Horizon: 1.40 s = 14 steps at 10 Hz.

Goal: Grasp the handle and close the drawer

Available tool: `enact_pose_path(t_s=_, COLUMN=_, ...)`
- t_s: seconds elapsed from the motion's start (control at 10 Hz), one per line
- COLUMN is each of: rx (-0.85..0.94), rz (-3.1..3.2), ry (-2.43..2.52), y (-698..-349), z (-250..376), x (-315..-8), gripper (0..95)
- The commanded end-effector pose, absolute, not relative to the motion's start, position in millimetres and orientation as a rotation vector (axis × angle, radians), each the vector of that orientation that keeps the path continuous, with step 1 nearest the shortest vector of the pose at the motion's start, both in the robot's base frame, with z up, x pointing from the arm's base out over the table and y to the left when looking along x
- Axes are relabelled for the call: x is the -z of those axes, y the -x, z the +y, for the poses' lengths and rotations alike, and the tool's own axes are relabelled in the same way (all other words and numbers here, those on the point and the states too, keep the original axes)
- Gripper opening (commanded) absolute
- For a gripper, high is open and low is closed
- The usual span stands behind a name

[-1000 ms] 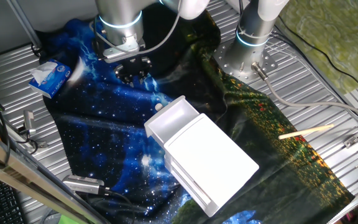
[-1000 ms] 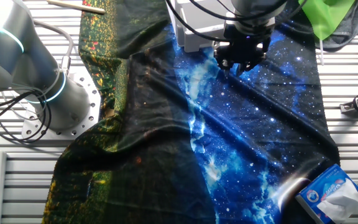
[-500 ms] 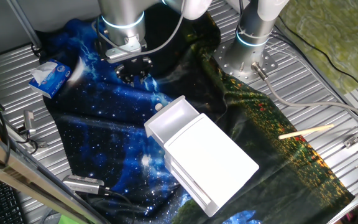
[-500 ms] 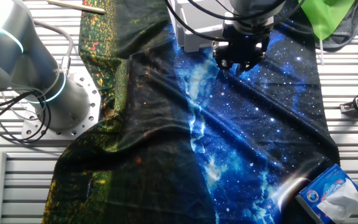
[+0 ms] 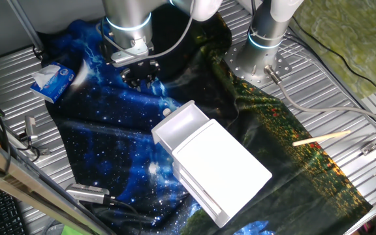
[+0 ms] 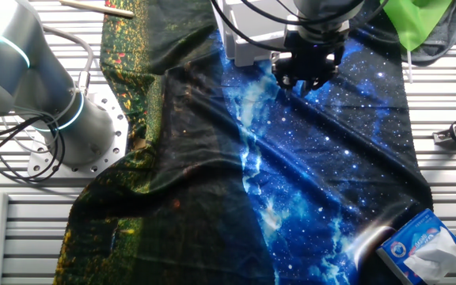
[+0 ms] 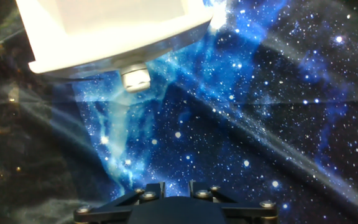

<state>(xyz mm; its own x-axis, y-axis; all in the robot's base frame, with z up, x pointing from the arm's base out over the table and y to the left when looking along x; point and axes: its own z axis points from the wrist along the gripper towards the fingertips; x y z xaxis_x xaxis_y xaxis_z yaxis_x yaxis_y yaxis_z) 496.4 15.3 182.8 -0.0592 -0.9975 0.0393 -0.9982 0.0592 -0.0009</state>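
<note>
Far left in the one fixed view there's a tissue pack (image 5: 53, 81) on the metal table (image 5: 12, 78), then the gripper (image 5: 141, 77) hanging over the starry blue cloth (image 5: 109, 143), near the drawer (image 5: 181, 127) but not touching it. The drawer sticks out open from the white cabinet (image 5: 220, 166), and its knob handle (image 5: 166, 112) faces the gripper. Can't tell if the fingers are spread or closed; in the hand view the handle (image 7: 136, 79) sits well ahead, nothing on it.
</note>
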Motion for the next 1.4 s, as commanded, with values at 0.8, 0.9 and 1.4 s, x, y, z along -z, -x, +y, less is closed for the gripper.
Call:
enact_pose_path(t_s=0.8, rx=-0.032, rz=-2.189, ry=-2.229, y=-496.8, z=15.5, x=-182.5, gripper=19.0)
enact_pose_path(t_s=0.9, rx=-0.033, rz=-2.178, ry=-2.24, y=-496.8, z=15.5, x=-182.5, gripper=19.0)
enact_pose_path(t_s=1.4, rx=-0.02, rz=-2.083, ry=-2.344, y=-496.8, z=15.5, x=-182.5, gripper=19.0)
